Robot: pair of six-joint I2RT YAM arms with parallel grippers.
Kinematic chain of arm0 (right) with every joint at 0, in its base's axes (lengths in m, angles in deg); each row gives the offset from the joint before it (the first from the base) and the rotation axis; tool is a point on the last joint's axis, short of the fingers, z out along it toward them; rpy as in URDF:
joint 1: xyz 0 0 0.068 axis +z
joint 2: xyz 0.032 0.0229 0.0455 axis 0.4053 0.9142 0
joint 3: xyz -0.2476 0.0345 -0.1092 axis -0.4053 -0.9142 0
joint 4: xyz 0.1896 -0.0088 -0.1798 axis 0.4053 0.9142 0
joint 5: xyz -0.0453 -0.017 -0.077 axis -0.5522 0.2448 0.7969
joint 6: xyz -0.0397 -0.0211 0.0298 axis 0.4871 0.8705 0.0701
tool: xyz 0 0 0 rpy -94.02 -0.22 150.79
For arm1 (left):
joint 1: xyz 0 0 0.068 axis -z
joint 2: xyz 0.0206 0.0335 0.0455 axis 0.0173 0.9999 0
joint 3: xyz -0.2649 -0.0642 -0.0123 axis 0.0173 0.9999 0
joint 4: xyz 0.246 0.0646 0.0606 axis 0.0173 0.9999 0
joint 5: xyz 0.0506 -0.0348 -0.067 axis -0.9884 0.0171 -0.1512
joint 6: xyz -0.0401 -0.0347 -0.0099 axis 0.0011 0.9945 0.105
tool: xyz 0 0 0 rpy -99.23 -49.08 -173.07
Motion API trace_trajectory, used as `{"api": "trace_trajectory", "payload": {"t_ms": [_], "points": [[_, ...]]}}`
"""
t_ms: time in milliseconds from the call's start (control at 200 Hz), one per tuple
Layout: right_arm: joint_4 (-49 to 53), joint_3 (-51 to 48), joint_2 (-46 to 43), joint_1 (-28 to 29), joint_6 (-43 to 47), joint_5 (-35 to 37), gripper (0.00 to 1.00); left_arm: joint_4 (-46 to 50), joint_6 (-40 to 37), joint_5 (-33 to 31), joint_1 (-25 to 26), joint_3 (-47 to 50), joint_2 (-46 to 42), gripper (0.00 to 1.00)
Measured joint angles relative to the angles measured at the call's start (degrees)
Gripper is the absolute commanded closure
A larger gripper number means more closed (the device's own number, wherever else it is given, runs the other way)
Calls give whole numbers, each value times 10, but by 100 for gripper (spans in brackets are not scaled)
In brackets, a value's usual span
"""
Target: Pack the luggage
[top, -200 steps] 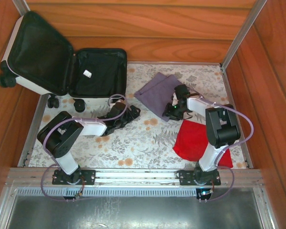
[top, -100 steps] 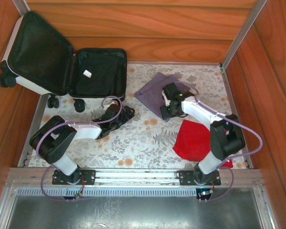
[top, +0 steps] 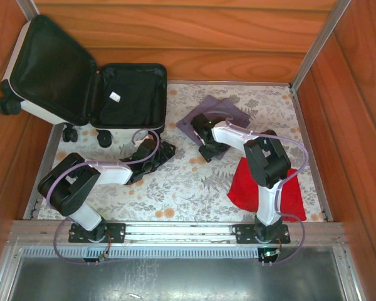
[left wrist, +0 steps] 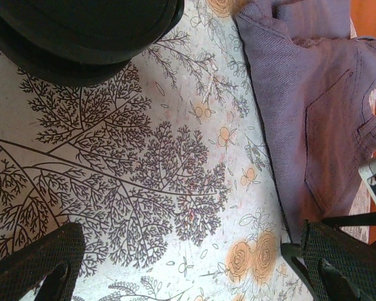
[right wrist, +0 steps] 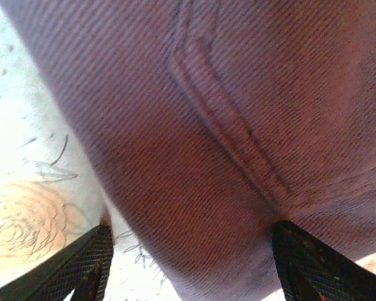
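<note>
Luggage (top: 81,81) lies open at the upper left of the top view, lid propped back against the wooden wall, black lining bare. Nothing packed yet, by my reading.

Floral table cover (top: 175,182) carries the rest. Purple twill garment (top: 229,110) lies at upper centre, with a stitched pocket seam showing. Red cloth (top: 263,188) lies at lower right, partly under my right arm.

Just changed: my right gripper (top: 207,147) has turned almost in place at the garment's lower-left edge, and the jaws have spread wider meanwhile. In the right wrist view the right gripper (right wrist: 188,263) straddles a fold of the garment (right wrist: 238,125), one finger at each bottom corner. Cloth sits between them, unclamped. So this reads as lining up the first pick, with the grip not yet taken.

My left gripper (top: 160,153) sits at centre left, just below the luggage's near corner, having crept slightly toward the left of the frame. In the left wrist view the left gripper (left wrist: 188,263) is spread nearly full and holds nothing. The garment (left wrist: 313,113) fills the right of that view.
</note>
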Motion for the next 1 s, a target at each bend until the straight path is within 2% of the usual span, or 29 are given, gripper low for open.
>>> {"api": "trace_trajectory", "payload": {"t_ms": [100,175,320,460,730,1000], "points": [[2,11,10,0,4,17,34,0,5,0,0,0,0,6],[0,15,15,0,6,27,42,0,10,0,0,0,1,6],[-4,14,19,0,9,35,76,0,23,3,0,-3,12,6],[-18,2,5,0,12,24,99,0,40,10,0,-22,33,8],[-46,-39,-95,-4,11,-80,100,-1,84,34,3,-67,62,9],[-57,-75,-142,-4,11,-159,100,-4,120,53,4,-133,130,9]]}}
